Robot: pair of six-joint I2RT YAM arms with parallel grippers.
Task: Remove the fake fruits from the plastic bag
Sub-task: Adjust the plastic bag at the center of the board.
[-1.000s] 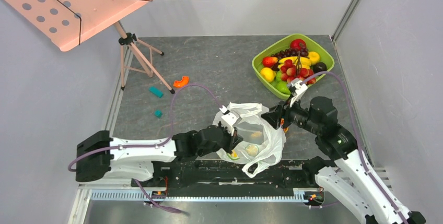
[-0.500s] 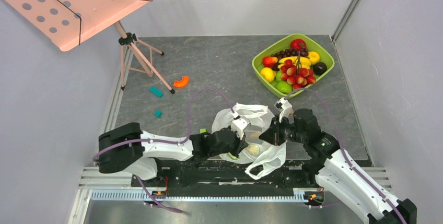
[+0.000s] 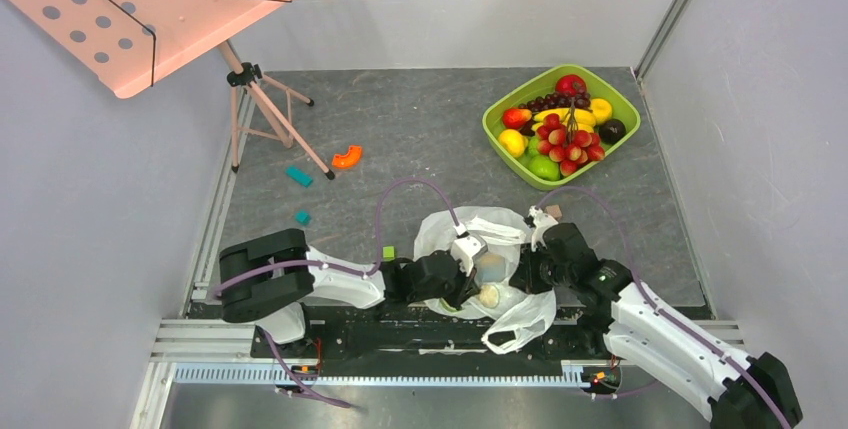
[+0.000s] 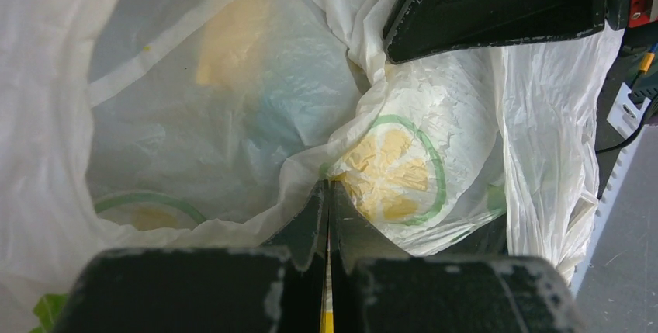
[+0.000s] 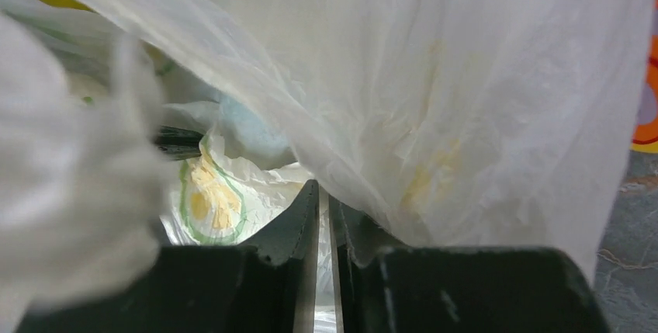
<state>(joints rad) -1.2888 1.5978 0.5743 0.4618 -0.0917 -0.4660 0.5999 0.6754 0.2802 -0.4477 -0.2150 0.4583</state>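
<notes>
Now, gripping the plastic bag (image 3: 492,221) from both sides, low at the near edge of the table (image 3: 420,139).

On the left gripper (image 4: 327,193): fingers pressed flat together with no gap, a fold of the thin film running straight down into the seam at their tips, so pinching the bag there.

On the right gripper (image 5: 322,193): fingers almost closed, just a narrow slit between them, with a strip of white film caught in that slit.

From above, reaching in from opposite sides, tips near each other over the bag's crumpled middle.

On the bag's film, printed fruit slices (image 3: 488,295).

- Just beyond the left fingertips and a little to the right, close against them printed on the plastic, a yellow slice (image 4: 392,174) with a green rim.
- Farther off, up and to the left, a blurry yellow patch behind the film, too vague to name.
- Lower left, beside the fingers, another green-rimmed print, half hidden.
- From the right wrist, that same kind of green-rimmed slice ahead and left of the tips, past the sheet of bag hanging across the view.
- From above, a pale round print in the bag's hollow between the two grippers, nearer the left one.

Only film in either pinch, with no fruit between the fingers.

Well apart, toward the far right corner, a green tray (image 3: 625,104) heaped with fruit.
</notes>
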